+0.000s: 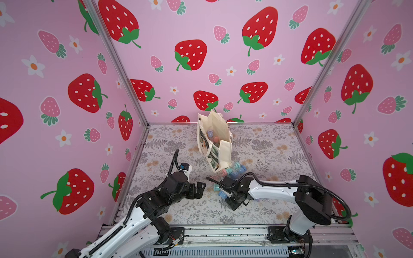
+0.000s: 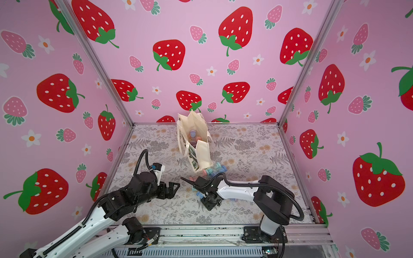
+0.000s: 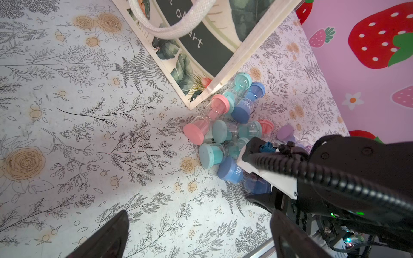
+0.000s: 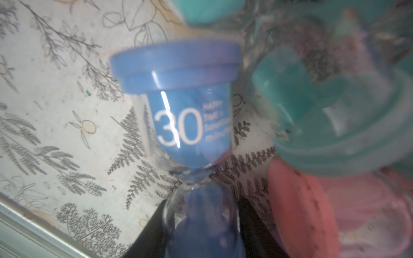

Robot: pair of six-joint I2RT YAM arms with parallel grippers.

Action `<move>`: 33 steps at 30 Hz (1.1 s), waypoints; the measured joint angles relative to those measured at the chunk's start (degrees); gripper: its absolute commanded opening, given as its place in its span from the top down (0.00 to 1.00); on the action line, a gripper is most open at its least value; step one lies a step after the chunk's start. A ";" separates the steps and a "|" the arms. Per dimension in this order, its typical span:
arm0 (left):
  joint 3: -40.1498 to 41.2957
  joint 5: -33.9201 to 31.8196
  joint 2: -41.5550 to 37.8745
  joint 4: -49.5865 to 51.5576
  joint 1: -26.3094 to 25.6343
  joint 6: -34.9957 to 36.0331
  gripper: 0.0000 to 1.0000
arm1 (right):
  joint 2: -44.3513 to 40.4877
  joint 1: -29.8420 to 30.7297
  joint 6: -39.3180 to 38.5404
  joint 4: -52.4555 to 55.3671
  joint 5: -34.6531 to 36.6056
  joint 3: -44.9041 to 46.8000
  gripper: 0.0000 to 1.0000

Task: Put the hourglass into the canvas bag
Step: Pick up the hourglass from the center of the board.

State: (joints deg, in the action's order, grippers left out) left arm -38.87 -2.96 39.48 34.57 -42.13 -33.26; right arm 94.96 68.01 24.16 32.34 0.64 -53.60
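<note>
Pinching is seen low in the right wrist frame: the blue hourglass (image 4: 178,120), lying by the heap (image 3: 228,129), is clamped at its glass bulb by the right gripper (image 4: 201,214), ready for lifting. The canvas bag (image 1: 225,154) is stood open-mouthed at centre of both top views; the left gripper (image 1: 199,189) is held spread, empty.

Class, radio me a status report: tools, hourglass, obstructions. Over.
Left tool open, empty. Right tool shut on blue hourglass. Canvas bag standing, mouth open. Teal hourglass crowding alongside.

Floral table (image 1: 268,145), canvas bag (image 1: 225,154), hourglasses (image 1: 236,168) heaped against it
</note>
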 measured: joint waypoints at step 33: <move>-8.70 -2.73 -1.66 3.04 0.00 3.80 0.01 | -18.99 -4.42 -1.92 5.97 2.32 -13.53 0.72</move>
State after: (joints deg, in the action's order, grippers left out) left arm -47.57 -5.69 37.82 37.60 -42.13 -29.45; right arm 75.96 63.59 22.24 38.30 2.96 -67.13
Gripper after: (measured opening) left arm 0.993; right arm 0.457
